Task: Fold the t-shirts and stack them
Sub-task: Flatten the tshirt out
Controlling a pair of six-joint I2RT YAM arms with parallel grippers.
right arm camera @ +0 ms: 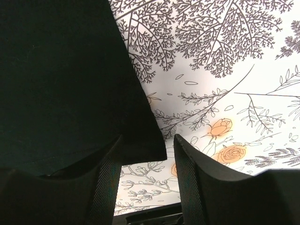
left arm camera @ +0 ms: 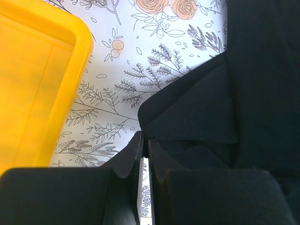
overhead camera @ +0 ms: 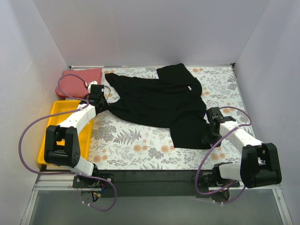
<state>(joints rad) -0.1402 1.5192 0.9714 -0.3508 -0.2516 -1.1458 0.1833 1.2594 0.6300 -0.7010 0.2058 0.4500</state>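
Your left gripper [left arm camera: 144, 140] is pinched almost shut on a sleeve of the large black cloth t-shirt [overhead camera: 159, 101] spread across the floral-patterned cloth [overhead camera: 126, 140]. Your right gripper [right arm camera: 147, 139] gapes around its hem corner.

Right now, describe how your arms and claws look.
The left arm and right arm each have white links, chunky black joint housings and a looping purple cable. The left claw and right claw are black; the right claw's fingers show a fine mesh texture.
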